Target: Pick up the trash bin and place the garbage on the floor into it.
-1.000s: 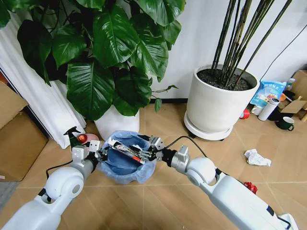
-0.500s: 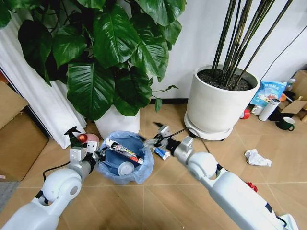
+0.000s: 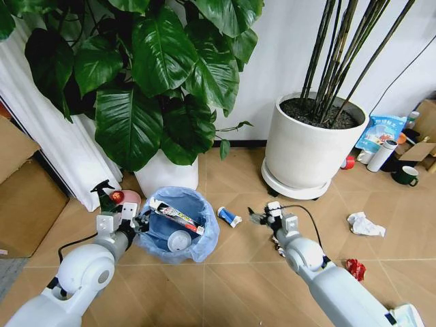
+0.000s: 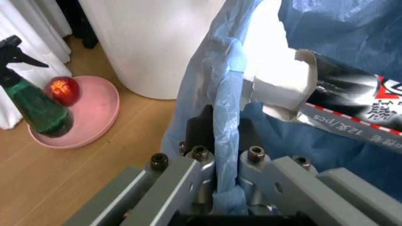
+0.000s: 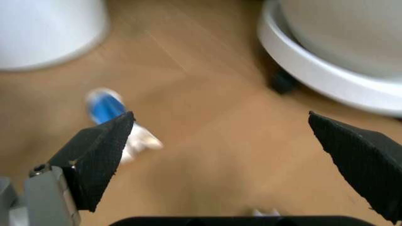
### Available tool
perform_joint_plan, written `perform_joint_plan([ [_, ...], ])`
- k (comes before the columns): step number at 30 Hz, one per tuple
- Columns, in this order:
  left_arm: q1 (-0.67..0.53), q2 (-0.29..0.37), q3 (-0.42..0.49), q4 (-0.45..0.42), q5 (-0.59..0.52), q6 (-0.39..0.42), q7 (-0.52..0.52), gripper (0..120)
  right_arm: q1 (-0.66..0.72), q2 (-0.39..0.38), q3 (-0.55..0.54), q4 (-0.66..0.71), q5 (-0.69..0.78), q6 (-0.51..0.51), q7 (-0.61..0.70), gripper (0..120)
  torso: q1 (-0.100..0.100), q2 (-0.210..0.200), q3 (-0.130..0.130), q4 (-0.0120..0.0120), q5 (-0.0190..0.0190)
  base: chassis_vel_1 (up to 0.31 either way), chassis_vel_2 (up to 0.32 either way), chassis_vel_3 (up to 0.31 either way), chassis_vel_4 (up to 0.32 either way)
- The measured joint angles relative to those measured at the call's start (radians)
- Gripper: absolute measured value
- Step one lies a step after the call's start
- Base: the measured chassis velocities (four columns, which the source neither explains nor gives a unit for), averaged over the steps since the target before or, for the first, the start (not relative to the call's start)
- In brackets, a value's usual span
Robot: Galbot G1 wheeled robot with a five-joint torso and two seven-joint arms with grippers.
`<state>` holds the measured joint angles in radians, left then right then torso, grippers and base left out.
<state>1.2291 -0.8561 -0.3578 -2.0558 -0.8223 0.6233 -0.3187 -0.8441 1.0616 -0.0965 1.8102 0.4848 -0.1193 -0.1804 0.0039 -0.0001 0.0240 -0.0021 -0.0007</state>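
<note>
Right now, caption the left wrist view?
Left gripper clamps the trash bin's blue bag rim beside the printed tube.

A printed tube [image 3: 176, 215] lies in the trash bin [image 3: 204, 235], a small blue-and-white tube [image 3: 229, 217] on the floor [image 3: 238, 272] to its right.

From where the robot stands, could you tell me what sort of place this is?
Probably an indoor office or lounge corner: two big white plant pots stand on a wood-look floor by a white wall, with cardboard boxes to one side.
</note>
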Motion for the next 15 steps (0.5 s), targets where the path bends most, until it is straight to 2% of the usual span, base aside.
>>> perform_joint_plan([
  [2, 0.007, -0.007, -0.005, -0.004, 0.008, -0.001, 0.0, 0, -0.024, -0.004, 0.048, -0.014, 0.008, -0.023, 0.097, 100, 0.0, 0.0, 0.0, 0.0, 0.0, 0.0, 0.0, 0.0, 0.0],
  [3, 0.007, -0.007, -0.005, -0.004, 0.008, -0.001, 0.0, 0, -0.024, -0.004, 0.048, -0.014, 0.008, -0.023, 0.097, 100, 0.0, 0.0, 0.0, 0.0, 0.0, 0.0, 0.0, 0.0, 0.0],
  [5, 0.017, -0.015, -0.008, -0.013, 0.018, -0.002, 0.0, 0, -0.063, -0.015, 0.09, -0.073, 0.013, -0.047, 0.184, 100, 0.0, 0.0, 0.0, -0.0004, -0.0001, 0.0, 0.0, 0.0, 0.0],
  [11, 0.042, -0.018, -0.024, -0.033, 0.026, -0.005, 0.0, 0, -0.135, 0.005, 0.141, -0.225, -0.003, -0.067, 0.276, 100, 0.0, 0.0, 0.0, -0.0001, 0.0002, 0.0, 0.0, 0.0, 0.0],
  [15, 0.051, -0.02, -0.033, -0.041, 0.026, -0.012, -0.002, 0, -0.208, 0.037, 0.214, -0.251, -0.013, -0.112, 0.354, 100, 0.0, 0.0, 0.0, -0.0001, 0.0, 0.0, 0.0, 0.0, 0.0],
])
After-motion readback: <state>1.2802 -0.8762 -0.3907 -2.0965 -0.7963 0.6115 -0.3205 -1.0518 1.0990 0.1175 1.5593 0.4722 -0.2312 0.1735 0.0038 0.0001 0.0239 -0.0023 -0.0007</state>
